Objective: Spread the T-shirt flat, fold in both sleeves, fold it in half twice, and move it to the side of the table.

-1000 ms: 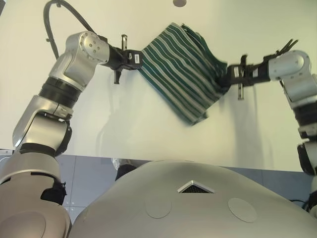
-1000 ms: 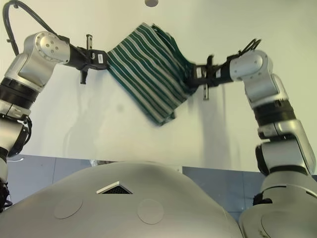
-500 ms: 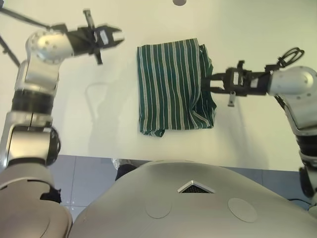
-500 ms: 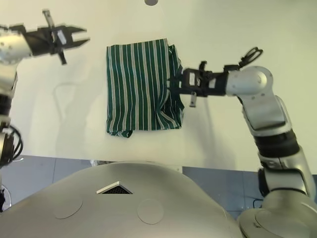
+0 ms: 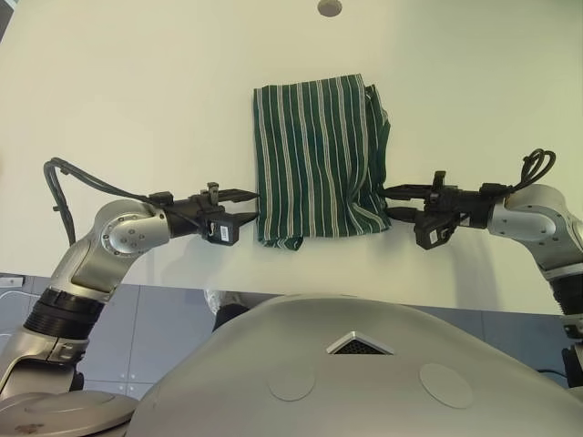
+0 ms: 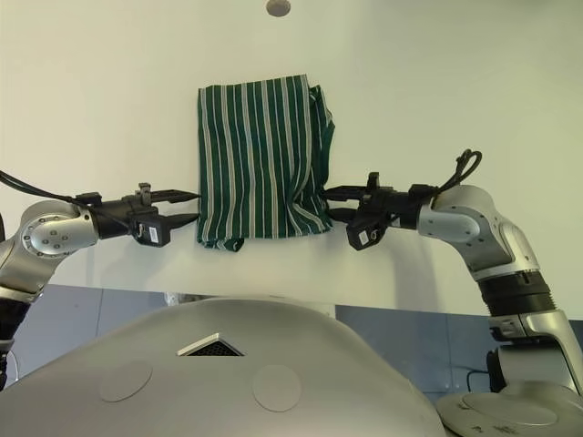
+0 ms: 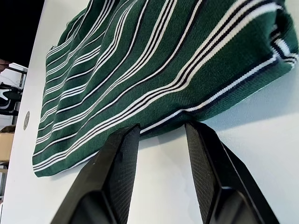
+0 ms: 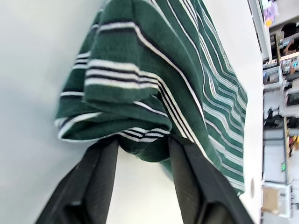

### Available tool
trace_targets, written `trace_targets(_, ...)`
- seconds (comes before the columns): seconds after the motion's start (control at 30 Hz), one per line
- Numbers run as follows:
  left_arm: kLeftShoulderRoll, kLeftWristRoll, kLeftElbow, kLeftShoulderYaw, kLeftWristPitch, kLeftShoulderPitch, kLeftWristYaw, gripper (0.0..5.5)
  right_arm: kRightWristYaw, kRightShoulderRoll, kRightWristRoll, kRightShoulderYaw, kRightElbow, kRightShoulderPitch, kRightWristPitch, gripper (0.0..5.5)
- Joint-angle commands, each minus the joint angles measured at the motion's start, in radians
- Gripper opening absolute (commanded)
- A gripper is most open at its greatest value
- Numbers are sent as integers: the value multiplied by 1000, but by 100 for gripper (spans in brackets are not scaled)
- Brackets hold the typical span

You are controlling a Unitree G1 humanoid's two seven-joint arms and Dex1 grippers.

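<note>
The bench is a plain white surface whose near edge runs across the lower part of the head views. The T-shirt, dark green with thin white stripes, lies flat on the bench as a folded rectangle. Its stripes run from the near edge toward the far edge, and its near hem lies close to the near edge of the bench. The right side of the T-shirt is less tidy, with several layers bunched and overlapping at the near right corner. The left tool sits low over the bench at the near left corner of the T-shirt. Its two fingers are spread apart and hold nothing; the wrist view shows their tips right at the striped hem. The right tool sits at the near right corner with its fingers also spread. The bunched fold lies at their tips and partly between them, but the fingers are not closed on it. A small grey disc lies at the far edge of the bench, well apart from the T-shirt.
</note>
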Motion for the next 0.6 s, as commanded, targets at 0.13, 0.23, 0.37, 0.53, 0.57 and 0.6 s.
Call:
trace_targets(0.13, -36, 44, -50, -76, 26, -87, -48, 177, -74, -11, -80, 60, 23, -57, -126, 193)
trace_targets(0.23, -42, 29, -92, -94, 64, -106, -80, 180, -66, -36, -76, 88, 28, -82, -150, 175)
trace_targets(0.37, -40, -26, -165, -129, 167, -146, -178, 108, 21, -53, 99, 154, -24, -52, 2, 100)
trace_targets(0.53, 72, -286, -296, -94, 550, -77, -381, 13, 313, -183, 612, 188, -286, -4, 609, 12)
trace_targets(0.57, 67, -388, -296, -63, 670, -87, -400, 2, 350, -206, 762, 175, -339, -18, 793, 10)
trace_targets(0.6, 48, -468, -284, -37, 767, -111, -403, 0, 364, -210, 886, 157, -367, -43, 940, 10)
